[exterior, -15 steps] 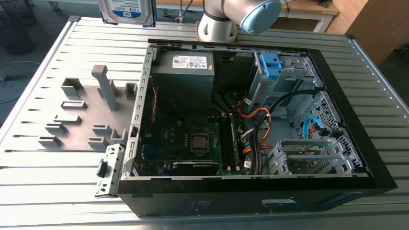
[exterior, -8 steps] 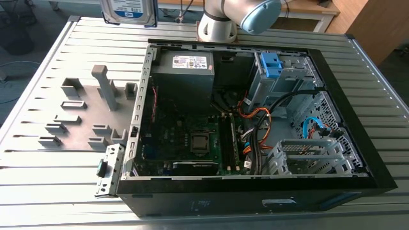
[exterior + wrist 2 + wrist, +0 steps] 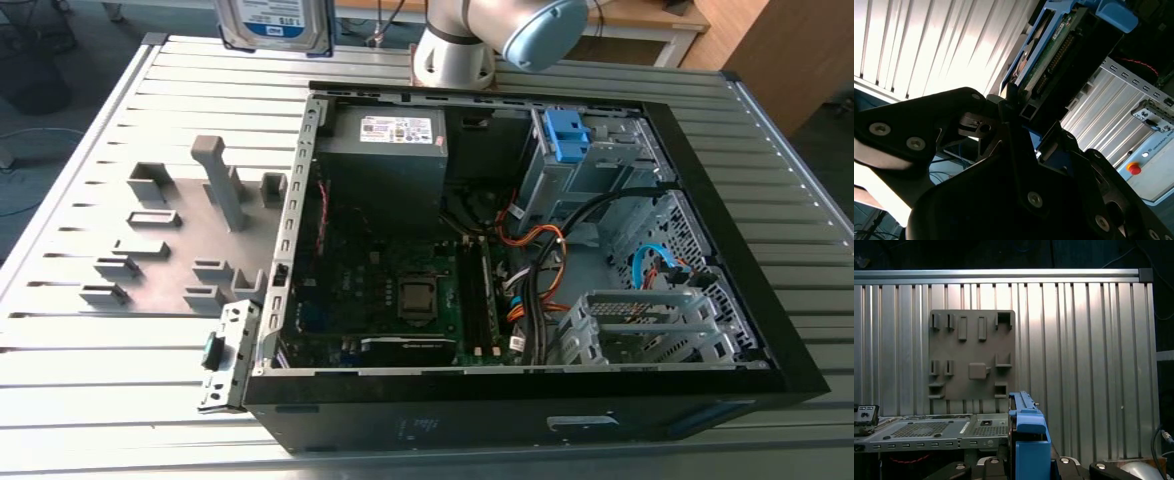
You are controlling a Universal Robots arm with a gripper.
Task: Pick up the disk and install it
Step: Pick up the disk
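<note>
Ribbed metal table (image 3: 94, 150) carrying open computer case (image 3: 534, 425) | disk (image 3: 275, 24) raised at table's far edge, toward the exterior view's left — well apart from the case | pincer (image 3: 1021, 117) clamped on disk — long axis running straight out from it

The desk (image 3: 80, 330) is ribbed bare metal with a dull brushed sheen. The fixture plate (image 3: 174, 250) looks like matt grey plastic. The computer case (image 3: 467, 425) is smooth black painted metal, and its drive cage (image 3: 641, 325) is perforated bare steel. The disk (image 3: 276, 25) is silver metal with a glossy label. Its rails (image 3: 1029, 440) are smooth blue plastic. The gripper (image 3: 1019, 112) is matt black.
</note>
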